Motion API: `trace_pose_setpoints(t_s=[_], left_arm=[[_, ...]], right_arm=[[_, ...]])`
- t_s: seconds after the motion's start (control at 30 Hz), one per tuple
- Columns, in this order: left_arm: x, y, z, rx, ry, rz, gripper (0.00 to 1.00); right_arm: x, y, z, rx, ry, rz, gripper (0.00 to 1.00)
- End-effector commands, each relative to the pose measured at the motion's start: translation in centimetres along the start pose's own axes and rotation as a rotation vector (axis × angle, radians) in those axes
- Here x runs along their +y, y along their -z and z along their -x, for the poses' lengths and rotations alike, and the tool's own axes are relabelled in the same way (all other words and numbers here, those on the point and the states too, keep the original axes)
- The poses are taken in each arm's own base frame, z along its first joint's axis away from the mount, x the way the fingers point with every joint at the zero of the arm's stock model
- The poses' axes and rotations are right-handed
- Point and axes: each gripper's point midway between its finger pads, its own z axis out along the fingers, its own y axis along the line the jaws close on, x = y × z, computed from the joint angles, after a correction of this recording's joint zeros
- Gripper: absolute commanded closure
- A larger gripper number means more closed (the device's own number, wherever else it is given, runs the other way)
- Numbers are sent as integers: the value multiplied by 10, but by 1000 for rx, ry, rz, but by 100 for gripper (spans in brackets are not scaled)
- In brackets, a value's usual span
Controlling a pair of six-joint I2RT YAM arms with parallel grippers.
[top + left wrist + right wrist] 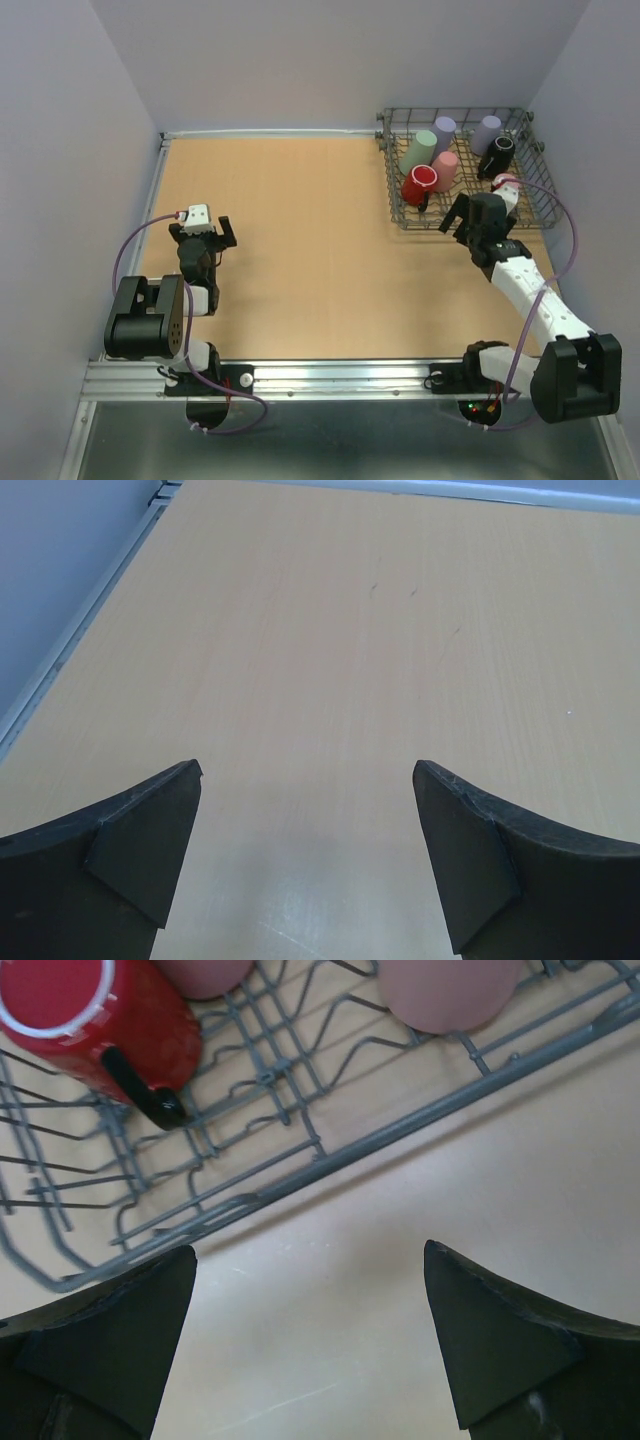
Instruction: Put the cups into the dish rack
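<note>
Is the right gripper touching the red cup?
Apart. Right wrist view: the open right gripper hangs over bare table, the dish rack rim lying between it and the red cup.

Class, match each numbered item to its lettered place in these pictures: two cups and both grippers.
1 red mug with white rim
2 small black tapered tumbler
3 left gripper
4 right gripper

A over bare wooden table, far left
B just outside grey wire dish rack, near side
C rack's left half
D rack's right half

Pairs: 1-C, 2-D, 3-A, 4-B

Left claw [307, 768] and right claw [310, 1250] both spread wide.
</note>
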Motion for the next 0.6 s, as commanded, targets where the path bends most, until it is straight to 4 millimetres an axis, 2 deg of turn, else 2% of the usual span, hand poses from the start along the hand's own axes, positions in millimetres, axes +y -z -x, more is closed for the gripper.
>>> trace_pose_setpoints(t_s=[0.0, 0.13, 0.2, 0.23, 0.27, 0.43, 0.47, 0.5, 0.57], left_arm=[[-3, -7, 75, -276, 15, -8, 1], [-3, -6, 74, -274, 15, -8, 1], [-3, -6, 75, -276, 15, -8, 1], [-3, -6, 75, -277, 15, -8, 1], [-3, -7, 75, -276, 15, -8, 1], [-3, -6, 75, -276, 15, -8, 1], [-3, -7, 75, -277, 14, -7, 1], [-3, -6, 75, -277, 15, -8, 1], [-3, -6, 75, -277, 15, -6, 1]], right_arm=[[-6, -16, 14, -169, -23, -24, 0], [-10, -35, 3, -227, 29, -16, 0], [-10, -38, 3, -260, 90, -3, 0], [-5, -39, 9, -310, 89, 27, 0], [-9, -43, 1, -304, 131, 20, 0], [-10, -56, -12, -321, 189, 37, 0], [-8, -57, -10, -349, 182, 46, 0], [-12, -62, -22, -329, 193, 40, 0], [-10, -63, -20, -366, 179, 54, 0]])
